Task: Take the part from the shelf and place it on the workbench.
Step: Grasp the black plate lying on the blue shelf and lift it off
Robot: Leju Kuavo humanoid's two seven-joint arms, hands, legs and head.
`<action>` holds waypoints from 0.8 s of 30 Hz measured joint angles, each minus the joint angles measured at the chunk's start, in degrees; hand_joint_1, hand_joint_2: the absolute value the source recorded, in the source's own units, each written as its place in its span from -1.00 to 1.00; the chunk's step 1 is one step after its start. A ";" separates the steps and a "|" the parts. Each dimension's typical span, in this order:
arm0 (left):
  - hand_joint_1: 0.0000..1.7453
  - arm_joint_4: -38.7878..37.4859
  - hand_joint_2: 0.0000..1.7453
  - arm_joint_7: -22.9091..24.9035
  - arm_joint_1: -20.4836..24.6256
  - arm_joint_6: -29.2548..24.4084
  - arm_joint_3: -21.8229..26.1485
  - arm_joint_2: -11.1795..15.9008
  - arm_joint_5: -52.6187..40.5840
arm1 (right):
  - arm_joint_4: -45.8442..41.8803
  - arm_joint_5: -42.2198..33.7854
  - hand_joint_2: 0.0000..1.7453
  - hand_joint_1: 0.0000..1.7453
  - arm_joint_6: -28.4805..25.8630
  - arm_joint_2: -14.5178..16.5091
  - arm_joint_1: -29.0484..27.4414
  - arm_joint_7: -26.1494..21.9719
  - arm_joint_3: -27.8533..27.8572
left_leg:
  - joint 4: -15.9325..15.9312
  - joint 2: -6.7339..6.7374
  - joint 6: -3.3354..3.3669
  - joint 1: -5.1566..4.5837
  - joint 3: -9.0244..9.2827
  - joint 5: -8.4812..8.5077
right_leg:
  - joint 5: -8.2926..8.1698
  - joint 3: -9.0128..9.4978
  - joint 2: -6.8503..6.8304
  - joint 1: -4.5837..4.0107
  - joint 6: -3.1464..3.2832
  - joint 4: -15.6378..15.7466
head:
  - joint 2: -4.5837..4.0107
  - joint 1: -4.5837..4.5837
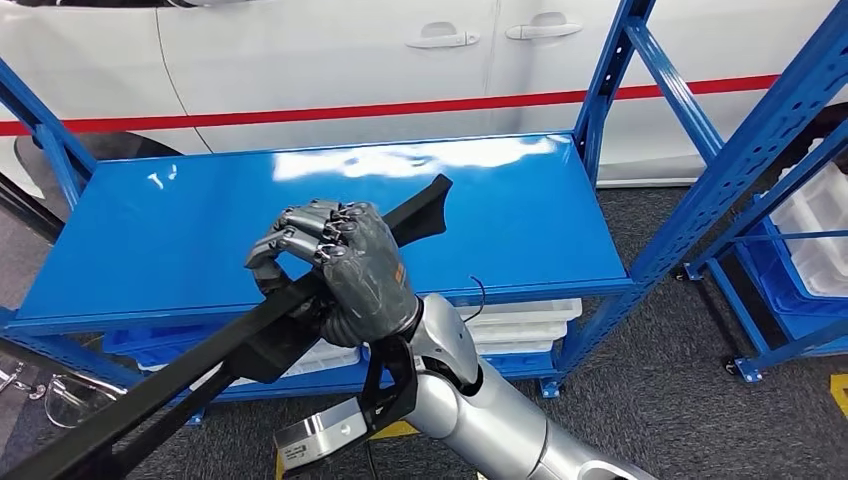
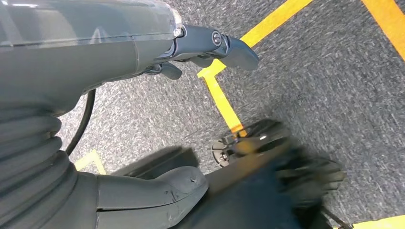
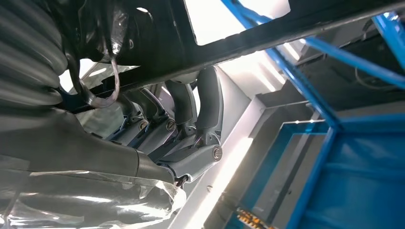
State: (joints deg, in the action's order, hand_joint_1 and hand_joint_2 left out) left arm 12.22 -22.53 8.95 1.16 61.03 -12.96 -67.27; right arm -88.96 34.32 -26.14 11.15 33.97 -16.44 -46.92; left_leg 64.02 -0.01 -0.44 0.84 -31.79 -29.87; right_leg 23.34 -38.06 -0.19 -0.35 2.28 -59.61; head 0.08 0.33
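A long black bar-shaped part (image 1: 200,352) runs slantwise from the lower left up to a wider end over the blue shelf top (image 1: 520,220). My right hand (image 1: 340,268) grips it near the middle and holds it just above the shelf's front edge. In the right wrist view the fingers (image 3: 191,105) curl around the dark part (image 3: 296,26), with blue shelf frames behind. My left hand (image 2: 119,52) hangs over grey carpet, fingers apart, holding nothing.
A white car (image 1: 300,60) with a red stripe stands right behind the shelf. White bins (image 1: 525,325) sit on the lower level. A second blue rack (image 1: 760,150) with white bins (image 1: 815,225) stands to the right. Yellow floor lines (image 2: 224,102) cross the carpet.
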 joint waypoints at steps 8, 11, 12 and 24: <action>-1.00 -0.02 1.00 0.66 0.64 0.05 -0.73 -0.10 0.15 | 2.58 0.00 1.00 1.00 1.78 0.79 5.90 3.35 -0.15 | -7.94 0.54 2.66 -0.13 1.40 3.38 | 3.91 -2.94 0.45 0.12 -2.48 -4.72 | 0.00 0.08; -1.00 -0.02 1.00 0.67 0.58 -0.01 -0.73 -0.07 0.56 | 3.51 -0.25 1.00 1.00 2.15 0.80 6.30 3.49 -0.31 | -7.68 0.56 2.70 -0.16 -1.17 5.27 | 9.31 -4.32 0.40 0.38 -2.95 -14.08 | -0.01 0.09; -1.00 -0.02 1.00 0.65 0.55 -0.02 -0.73 -0.07 0.72 | 3.83 -0.42 1.00 1.00 2.22 0.80 6.20 3.39 -0.41 | -7.45 0.58 2.61 -0.16 -2.05 5.78 | 8.63 -3.53 0.37 0.46 -2.99 -14.74 | -0.01 0.09; -1.00 -0.02 1.00 0.31 0.41 -0.27 -0.67 -0.13 2.19 | 6.51 -1.91 1.00 1.00 1.61 2.58 3.83 1.24 -3.27 | 2.01 0.25 -0.74 0.15 -8.67 0.43 | 2.88 5.77 -0.11 0.52 0.36 2.32 | -0.01 -0.01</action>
State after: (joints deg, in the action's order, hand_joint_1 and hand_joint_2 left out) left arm 12.20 -22.22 9.36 0.89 60.37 -13.09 -65.08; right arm -82.45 32.40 -24.53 13.73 37.80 -15.20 -50.19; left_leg 66.03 0.24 -1.18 0.99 -40.46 -29.45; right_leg 26.22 -32.29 -0.30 0.18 2.63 -57.28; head 0.08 0.32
